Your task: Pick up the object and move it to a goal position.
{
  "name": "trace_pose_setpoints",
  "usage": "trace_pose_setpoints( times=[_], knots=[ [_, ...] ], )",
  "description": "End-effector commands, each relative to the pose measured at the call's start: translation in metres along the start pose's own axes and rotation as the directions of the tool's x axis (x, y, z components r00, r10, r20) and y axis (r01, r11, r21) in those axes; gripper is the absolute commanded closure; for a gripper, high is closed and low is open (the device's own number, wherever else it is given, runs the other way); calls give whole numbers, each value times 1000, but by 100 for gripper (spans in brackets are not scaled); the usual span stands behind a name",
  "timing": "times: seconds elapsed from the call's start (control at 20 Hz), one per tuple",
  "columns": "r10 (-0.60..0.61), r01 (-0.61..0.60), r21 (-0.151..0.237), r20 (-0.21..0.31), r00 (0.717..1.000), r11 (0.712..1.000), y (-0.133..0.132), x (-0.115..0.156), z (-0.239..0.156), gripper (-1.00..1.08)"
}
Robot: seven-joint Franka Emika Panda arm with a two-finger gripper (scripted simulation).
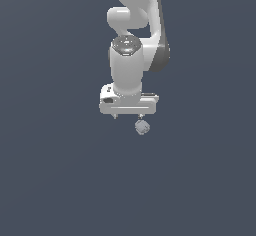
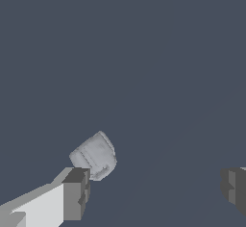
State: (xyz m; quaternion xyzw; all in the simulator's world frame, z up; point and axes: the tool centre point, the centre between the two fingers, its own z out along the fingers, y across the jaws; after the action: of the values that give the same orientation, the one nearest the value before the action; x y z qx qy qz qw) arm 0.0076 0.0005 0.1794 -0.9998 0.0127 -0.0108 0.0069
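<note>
One finger (image 2: 76, 192) sits right beside the object (image 2: 94, 156) while the fingers stand spread, grasping nothing; closing now would likely nudge it aside, since it lies off-centre.

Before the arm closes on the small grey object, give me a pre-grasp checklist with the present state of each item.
1. Gripper open: ok, fingers stand wide apart.
2. Object between the fingers: not ok, it lies close by one finger, off centre.
3. Object free of the fingers: cannot tell, they look very close.
4. Gripper above the object: ok in the exterior view, roughly.
5. Goal position visible: not ok, no marker shows.
</note>
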Motion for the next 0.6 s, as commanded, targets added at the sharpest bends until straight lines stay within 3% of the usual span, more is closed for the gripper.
trace_pose_setpoints(
  times=[0.0, 0.55],
  knots=[
    [0, 0, 0, 0, 1000, 1000, 0, 0, 0, -92],
    [3, -2, -5, 24, 1000, 1000, -6, -2, 3, -92]
  ],
)
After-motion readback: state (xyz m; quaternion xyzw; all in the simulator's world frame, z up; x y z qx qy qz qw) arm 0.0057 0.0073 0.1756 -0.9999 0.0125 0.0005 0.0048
